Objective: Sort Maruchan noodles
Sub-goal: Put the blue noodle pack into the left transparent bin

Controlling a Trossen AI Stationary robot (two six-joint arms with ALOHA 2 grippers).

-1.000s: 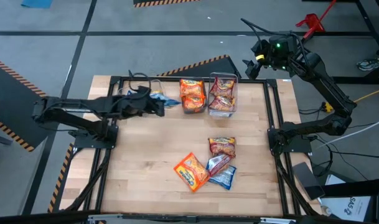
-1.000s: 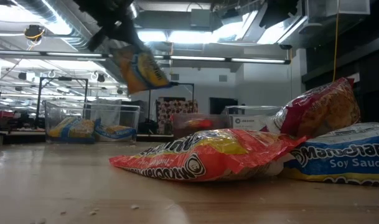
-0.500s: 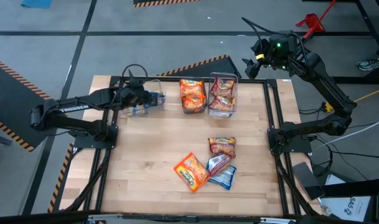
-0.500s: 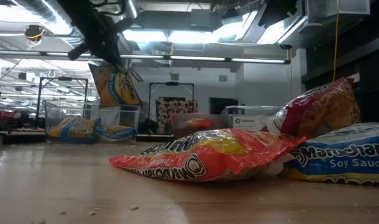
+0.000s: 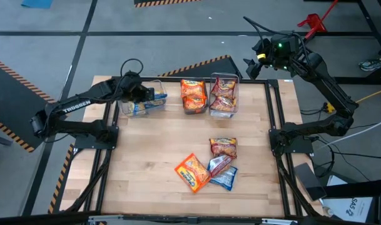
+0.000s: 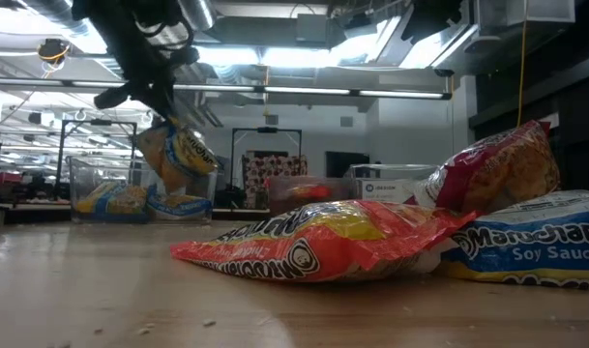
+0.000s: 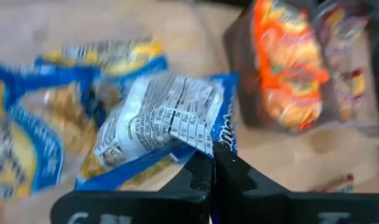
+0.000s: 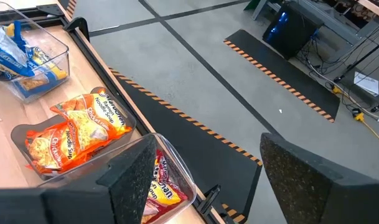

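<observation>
My left gripper point(image 5: 150, 95) is shut on a blue-and-yellow noodle packet point(image 7: 163, 119), which hangs over the clear left bin point(image 5: 142, 106). That bin holds more blue-and-yellow packets point(image 7: 27, 146). The middle bin point(image 5: 193, 95) holds orange packets, and the right bin point(image 5: 223, 95) holds red ones. A pile lies flat on the table nearer the front: an orange packet point(image 5: 191, 172), a red one point(image 5: 223, 147), a red-and-silver one point(image 5: 219, 164) and a blue one point(image 5: 226, 179). My right gripper point(image 5: 255, 63) hangs open, high beyond the table's far right corner. My left gripper pinches the blue packet's sealed end edge, at a corner point(image 7: 206, 148), between its two fingers. The fingers slant down from the table's left. The packet hangs tilted below them point(image 6: 180, 155), its printed back toward the wrist camera, clear of the packets in the bin.
The three clear bins stand in a row along the table's far edge. A black frame rail point(image 5: 278, 119) runs around the tabletop. Bare wood point(image 5: 152, 150) lies between the bins and the pile.
My left gripper, still shut on the blue packet, has swung from beside the middle bin toward the table's left and far edge, sinking a little. The packet has gone with it and now hangs lower, over the left bin.
</observation>
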